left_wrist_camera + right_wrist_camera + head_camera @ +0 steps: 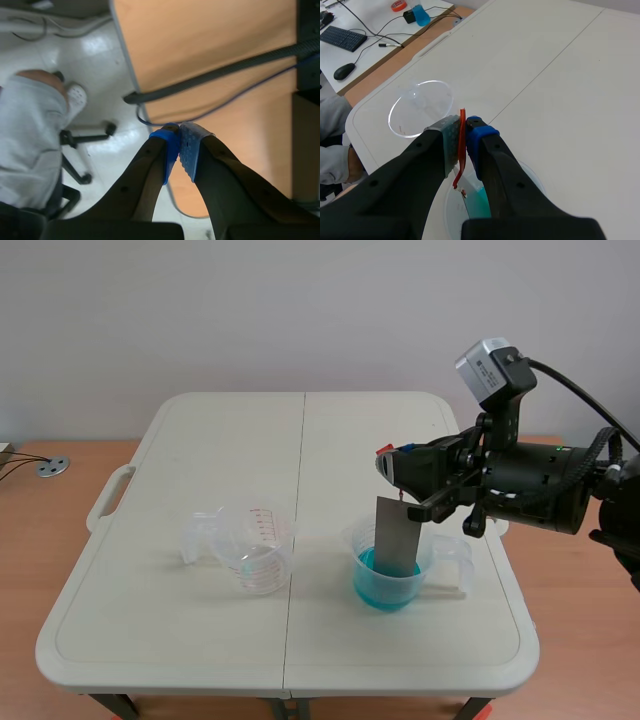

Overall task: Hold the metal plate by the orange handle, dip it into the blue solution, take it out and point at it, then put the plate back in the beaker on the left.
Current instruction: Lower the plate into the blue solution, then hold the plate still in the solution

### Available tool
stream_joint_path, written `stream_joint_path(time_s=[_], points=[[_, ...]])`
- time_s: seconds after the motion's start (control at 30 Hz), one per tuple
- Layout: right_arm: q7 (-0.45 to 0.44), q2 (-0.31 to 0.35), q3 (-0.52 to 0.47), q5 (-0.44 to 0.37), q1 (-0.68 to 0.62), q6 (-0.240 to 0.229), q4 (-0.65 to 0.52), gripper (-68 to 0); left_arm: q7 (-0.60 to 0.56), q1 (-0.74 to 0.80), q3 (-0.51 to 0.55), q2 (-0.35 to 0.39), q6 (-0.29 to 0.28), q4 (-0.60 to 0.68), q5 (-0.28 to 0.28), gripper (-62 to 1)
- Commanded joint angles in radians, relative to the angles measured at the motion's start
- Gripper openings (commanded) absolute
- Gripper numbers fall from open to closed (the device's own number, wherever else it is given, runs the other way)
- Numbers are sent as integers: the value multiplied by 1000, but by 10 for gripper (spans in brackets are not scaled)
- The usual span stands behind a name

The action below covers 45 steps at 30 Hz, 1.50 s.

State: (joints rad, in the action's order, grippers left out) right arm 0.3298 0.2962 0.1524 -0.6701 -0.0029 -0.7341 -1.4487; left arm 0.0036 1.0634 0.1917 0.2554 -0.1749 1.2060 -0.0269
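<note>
- The orange handle (461,150) is pinched in the right gripper (464,131) (keeping the metal plate (397,535) upright).
- Its end is dipped in the blue solution (385,587).
- The left gripper (181,145) is closed empty.

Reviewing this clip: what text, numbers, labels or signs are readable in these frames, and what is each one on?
No text can be read clearly.
Clear measuring beaker on the left: red scale marks and numbers, too small to read.
Grey wrist camera: dark label, blurred.
Keyboard: key legends too small to read.
Metal plate and orange handle: no writing seen.
</note>
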Motion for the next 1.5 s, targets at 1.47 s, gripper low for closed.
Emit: stream_joint_path(time_s=[1.47], points=[[-10, -25, 5, 62, 20, -11, 21, -665, -3, -53, -20, -6, -1, -48, 2, -579]])
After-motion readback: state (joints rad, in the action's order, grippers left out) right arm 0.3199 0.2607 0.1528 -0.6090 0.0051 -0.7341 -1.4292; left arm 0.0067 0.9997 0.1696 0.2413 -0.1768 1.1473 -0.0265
